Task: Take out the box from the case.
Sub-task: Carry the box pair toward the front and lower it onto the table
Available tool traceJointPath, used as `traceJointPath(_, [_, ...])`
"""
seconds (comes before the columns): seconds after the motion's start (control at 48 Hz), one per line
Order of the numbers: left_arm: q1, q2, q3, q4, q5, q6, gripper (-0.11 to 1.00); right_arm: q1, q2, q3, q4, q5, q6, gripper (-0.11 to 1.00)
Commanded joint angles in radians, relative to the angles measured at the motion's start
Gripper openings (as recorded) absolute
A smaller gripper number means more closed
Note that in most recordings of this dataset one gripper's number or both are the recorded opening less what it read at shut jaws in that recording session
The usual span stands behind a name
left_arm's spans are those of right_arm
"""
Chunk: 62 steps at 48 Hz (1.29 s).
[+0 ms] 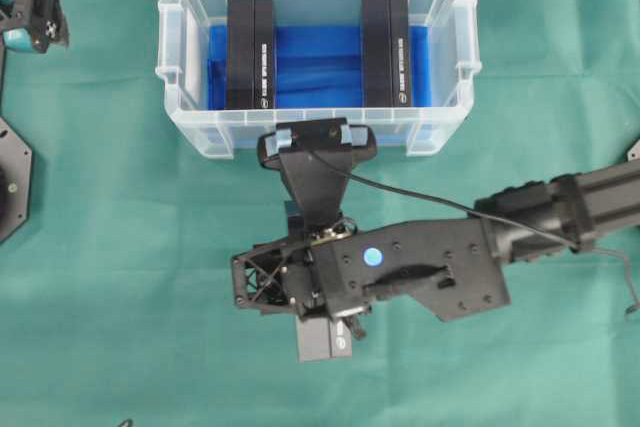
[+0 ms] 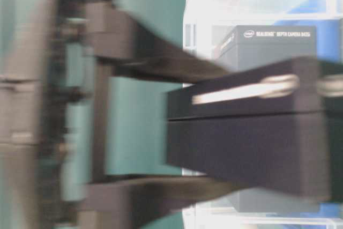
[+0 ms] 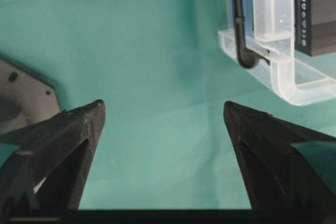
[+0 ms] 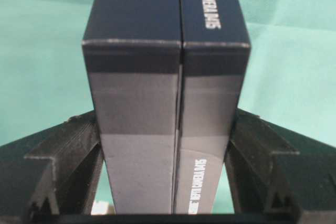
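My right end effector (image 4: 168, 145) is closed on a dark box (image 4: 165, 77), with a finger pressing on each long side. In the overhead view I hold this box (image 1: 322, 340) over the green tabletop (image 1: 120, 277), in front of the case (image 1: 440, 137) and fully outside its walls. So I judge the taking out is nearly done; what remains is to put the box down and let go. Two more dark boxes (image 1: 250, 52) stand in the case on its blue bottom. My left end effector (image 3: 164, 114) is wide open and holds nothing, beside a corner of the case.
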Motion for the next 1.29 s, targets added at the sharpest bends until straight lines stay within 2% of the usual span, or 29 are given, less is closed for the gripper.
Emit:
traceJointPath(0.0, [-0.002,-0.003,-0.014,0.002,-0.002,0.002,0.93,-0.008,-0.026,0.040,0.009,-0.060,0.003,0.68])
traceJointPath(0.167, [-0.002,-0.003,-0.014,0.002,-0.002,0.003,0.93,-0.021,-0.026,0.144,0.011,-0.176,0.006,0.68])
traceJointPath(0.313, [-0.002,-0.003,-0.012,0.002,-0.002,0.005,0.93,-0.034,-0.026,0.184,0.014,-0.204,0.006,0.68])
traceJointPath(1.271, [-0.002,-0.003,-0.006,0.002,-0.003,0.023,0.93,-0.032,-0.026,0.189,0.003,-0.195,0.000,0.68])
